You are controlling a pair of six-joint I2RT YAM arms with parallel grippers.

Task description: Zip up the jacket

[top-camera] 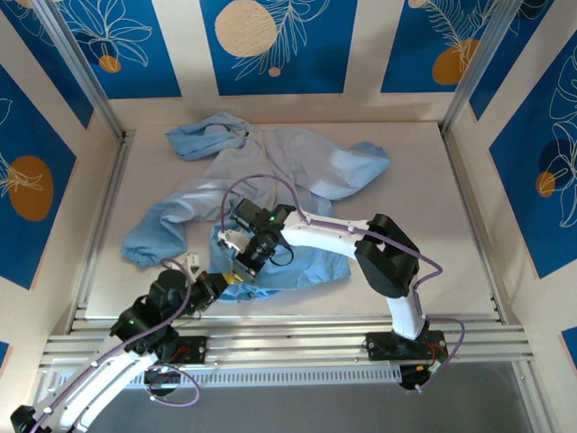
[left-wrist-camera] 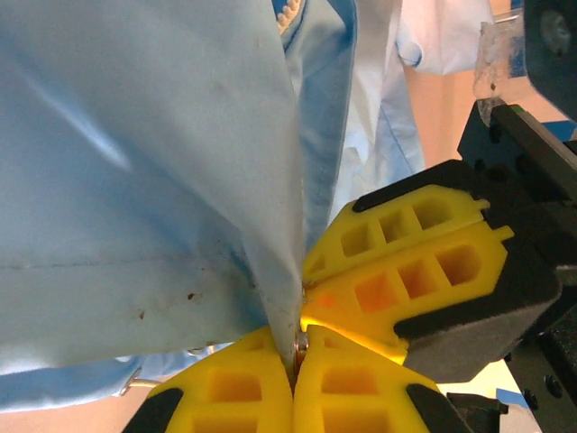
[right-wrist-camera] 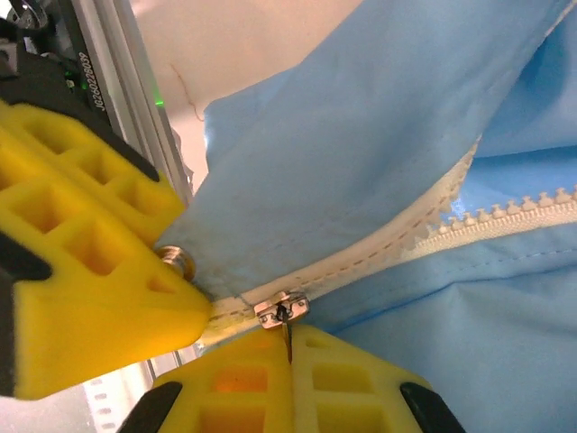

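The pale, smooth tabletop [top-camera: 433,225] carries a large light-blue jacket [top-camera: 297,162] of thin, rumpled cloth. It is spread from the far left corner down to the near edge, with its sleeves crumpled at either side. Its near hem is bunched where the two hands meet. The left hand [top-camera: 224,285] has blocky yellow fingers [left-wrist-camera: 234,388] with square hollows, and it is clenched on a fold of the jacket's hem. The right hand [top-camera: 245,262] sits tip to tip against it. The zipper [right-wrist-camera: 505,216] has whitish plastic teeth on cream tape, and its two sides spread apart beyond the small silver slider [right-wrist-camera: 281,309]. The right hand is clenched on the slider's thin metal pull tab [right-wrist-camera: 287,336].
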